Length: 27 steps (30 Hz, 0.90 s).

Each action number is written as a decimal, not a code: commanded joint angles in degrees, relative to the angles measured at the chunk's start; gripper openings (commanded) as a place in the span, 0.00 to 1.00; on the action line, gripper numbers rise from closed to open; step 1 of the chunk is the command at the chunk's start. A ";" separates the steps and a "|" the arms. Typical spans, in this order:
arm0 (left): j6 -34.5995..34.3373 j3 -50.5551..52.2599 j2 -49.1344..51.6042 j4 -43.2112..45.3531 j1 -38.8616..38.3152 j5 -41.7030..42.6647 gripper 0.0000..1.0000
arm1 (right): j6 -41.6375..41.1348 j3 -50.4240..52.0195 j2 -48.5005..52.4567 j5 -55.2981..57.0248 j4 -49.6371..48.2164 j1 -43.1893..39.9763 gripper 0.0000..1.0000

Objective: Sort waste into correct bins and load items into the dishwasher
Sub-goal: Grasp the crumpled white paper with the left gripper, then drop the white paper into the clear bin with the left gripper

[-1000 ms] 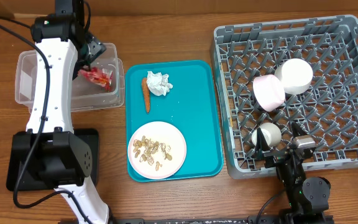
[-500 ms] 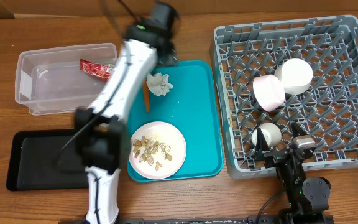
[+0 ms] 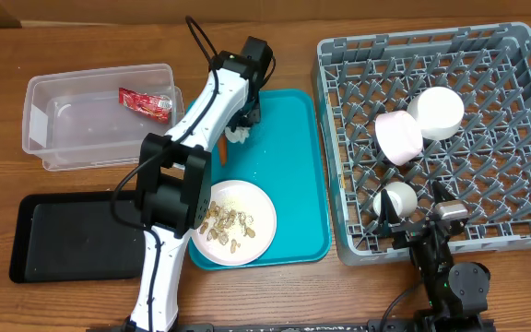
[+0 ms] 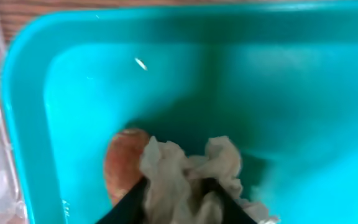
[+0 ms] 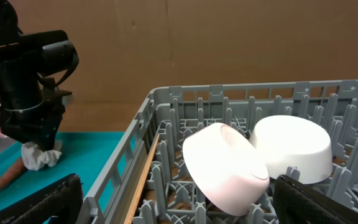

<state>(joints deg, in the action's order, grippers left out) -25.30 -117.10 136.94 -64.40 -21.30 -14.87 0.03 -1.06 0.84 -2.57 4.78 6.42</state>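
My left gripper [image 3: 243, 125] is down on the teal tray [image 3: 284, 175], its jaws shut on the crumpled white paper wad [image 4: 191, 171], which bulges out between the dark fingers. The orange carrot [image 4: 124, 163] lies right beside the wad, touching it. A red snack wrapper [image 3: 146, 101] lies in the clear tub [image 3: 63, 138]. The black tray [image 3: 63, 235] holds nothing. On the teal tray a white plate [image 3: 256, 198] carries beige scraps [image 3: 222, 221]. My right gripper [image 5: 179, 211] stands open at the grey rack [image 3: 339, 184], which holds a pink bowl [image 5: 225, 165], a white bowl [image 5: 291, 146] and a cup [image 3: 395, 198].
A wooden chopstick [image 5: 146, 177] lies along the rack's near left wall. The left arm [image 3: 201, 111] stretches over the gap between tub and teal tray. Upright pegs fill the rack floor. The wooden table [image 3: 247, 55] runs past the tray.
The left arm swung from the clear tub, leaving the red wrapper there, across to the teal tray and closed on the paper wad. The right arm has not moved.
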 commanded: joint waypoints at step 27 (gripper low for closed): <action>-2.97 -3.23 -19.19 -11.89 23.96 0.85 0.76 | 0.22 0.59 -0.52 -0.11 -0.17 -0.17 1.00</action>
<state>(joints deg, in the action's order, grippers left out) -27.49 -119.72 118.08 -75.79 3.88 -15.62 0.03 -1.06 0.84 -2.59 4.73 6.42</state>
